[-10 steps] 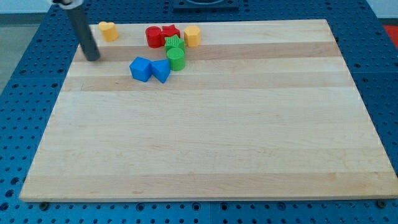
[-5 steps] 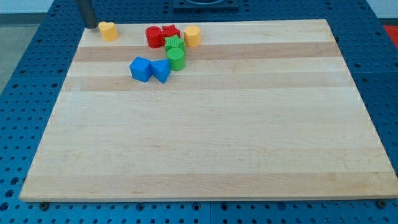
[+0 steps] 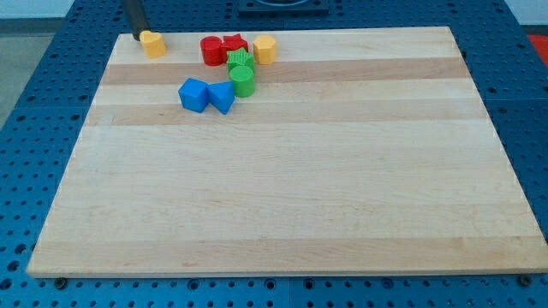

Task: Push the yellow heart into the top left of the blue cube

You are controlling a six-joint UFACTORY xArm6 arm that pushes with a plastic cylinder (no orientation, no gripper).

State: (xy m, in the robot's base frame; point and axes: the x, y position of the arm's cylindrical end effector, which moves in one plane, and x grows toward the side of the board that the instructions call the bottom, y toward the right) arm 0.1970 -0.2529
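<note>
The yellow heart point(image 3: 153, 44) lies near the board's top left edge. My tip point(image 3: 137, 37) stands right at its upper left side, touching or nearly touching it. The blue cube point(image 3: 193, 94) sits below and to the right of the heart, with a blue triangular block point(image 3: 222, 97) against its right side. The rod rises out of the view's top.
A red round block point(image 3: 211, 50) and a red star-like block point(image 3: 234, 46) sit at the top middle, with a yellow hexagonal block point(image 3: 265, 50) to their right. A green star point(image 3: 240, 62) and a green cylinder point(image 3: 243, 81) lie just below them. The wooden board point(image 3: 282, 197) rests on a blue pegboard.
My tip moved from the board's left part up past the top edge, then right to the yellow heart's upper left side. The heart has shifted slightly to the right.
</note>
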